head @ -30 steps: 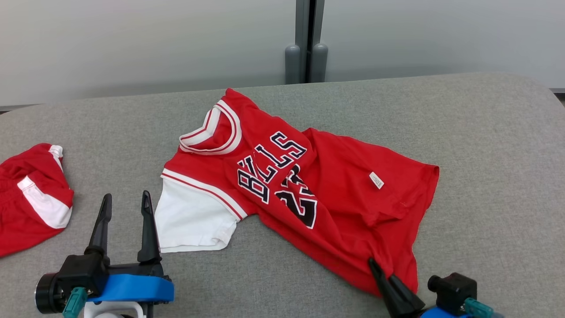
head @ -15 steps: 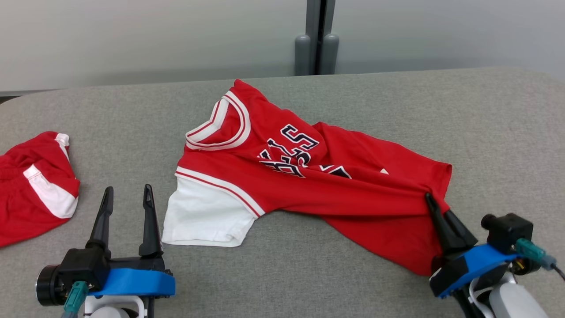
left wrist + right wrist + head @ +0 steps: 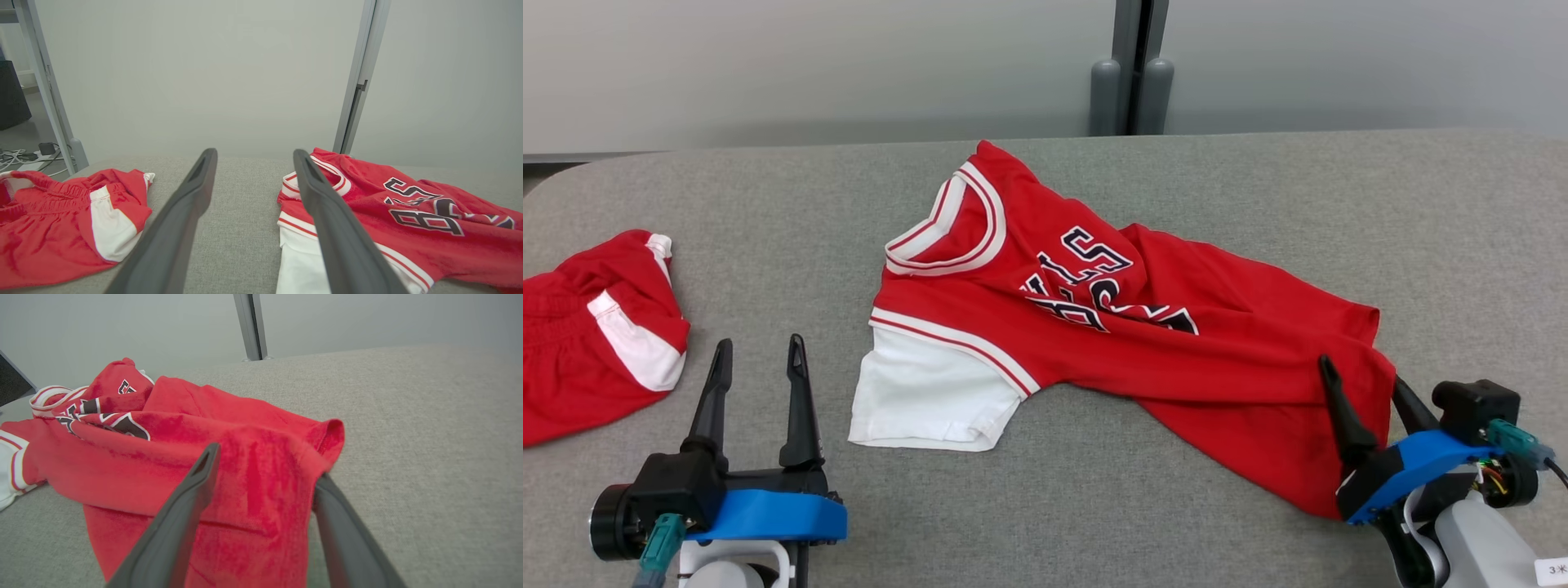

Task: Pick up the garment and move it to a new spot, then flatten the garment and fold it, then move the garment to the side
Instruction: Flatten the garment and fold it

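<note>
So, nearest the robot: the left gripper (image 3: 758, 343) hovers just beside the jersey's (image 3: 1094, 327) white sleeve (image 3: 923, 400), fingers wide apart with nothing between them. The right gripper (image 3: 1362, 371) is at the jersey's hem corner, fingers spread wide as well. Red cloth lies slack between them, and in the right wrist view it looks draped rather than pinched, so I'd say it isn't gripping anything.

The jersey lies around the middle of the grey padded table (image 3: 1094, 506), hem toward the right gripper and collar (image 3: 956, 229) at the far end. It's nowhere near flat: long ridges run across the body, the lettering is creased and the hem side is doubled over itself. Well off to the jersey's sleeve side there's a crumpled pair of red shorts (image 3: 596, 343). Behind the jersey, past the table's far edge, stands a grey post (image 3: 1131, 73).

Progress-wise, my guess is the relocating bit is about done, flattening has barely started, and the fold plus the move to the side are all left
</note>
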Motion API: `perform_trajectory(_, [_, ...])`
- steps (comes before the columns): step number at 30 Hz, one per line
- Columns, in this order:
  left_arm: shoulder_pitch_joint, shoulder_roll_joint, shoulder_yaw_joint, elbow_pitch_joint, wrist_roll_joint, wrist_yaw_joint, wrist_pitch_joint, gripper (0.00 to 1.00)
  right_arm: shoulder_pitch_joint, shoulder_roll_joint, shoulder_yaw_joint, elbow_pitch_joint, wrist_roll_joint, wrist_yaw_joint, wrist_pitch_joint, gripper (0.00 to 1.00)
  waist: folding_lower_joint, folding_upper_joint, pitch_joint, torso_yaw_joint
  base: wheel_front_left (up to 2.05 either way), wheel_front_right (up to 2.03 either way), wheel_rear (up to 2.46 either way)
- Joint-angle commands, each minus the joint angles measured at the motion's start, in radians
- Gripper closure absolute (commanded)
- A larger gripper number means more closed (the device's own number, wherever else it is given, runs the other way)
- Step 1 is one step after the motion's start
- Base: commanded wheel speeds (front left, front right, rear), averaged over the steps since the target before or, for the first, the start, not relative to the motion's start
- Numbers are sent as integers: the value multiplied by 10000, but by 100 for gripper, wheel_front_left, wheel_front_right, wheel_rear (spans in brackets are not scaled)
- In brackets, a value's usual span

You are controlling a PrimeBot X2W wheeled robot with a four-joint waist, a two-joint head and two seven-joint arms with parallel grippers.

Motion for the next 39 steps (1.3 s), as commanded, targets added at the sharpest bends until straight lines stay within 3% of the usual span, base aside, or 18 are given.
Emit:
perform_trajectory(1, [9,-10,73,8,-24,36,-27,0,-131,-58,-64,102,75,5,-159,0,-1,0,-58,-56,0,0,0])
perform_trajectory(7, [203,-10,152,-96,12,112,-26,0,347,-80,-723,-361,79,5,-410,0,-1,0,-298,-317,0,0,0])
perform_trajectory(15, [452,-8,284,-165,120,82,-27,0,1398,480,-2039,-2623,-734,5,-416,0,-1,0,-543,-597,0,0,0])
perform_trajectory(23, [710,-8,338,-115,181,54,-26,0,2650,1326,-1829,-4393,-1625,5,-413,0,-1,0,-862,-673,0,0,0])
perform_trajectory(33, [953,-10,404,-126,240,37,-26,0,3418,1680,-1599,-4596,-2197,5,-414,0,-1,0,-1055,-719,0,0,0])
perform_trajectory(39, [881,-10,383,-167,259,4,-27,0,2675,1328,-1856,-4282,-2460,5,-341,0,-1,0,-1007,-761,0,0,0])
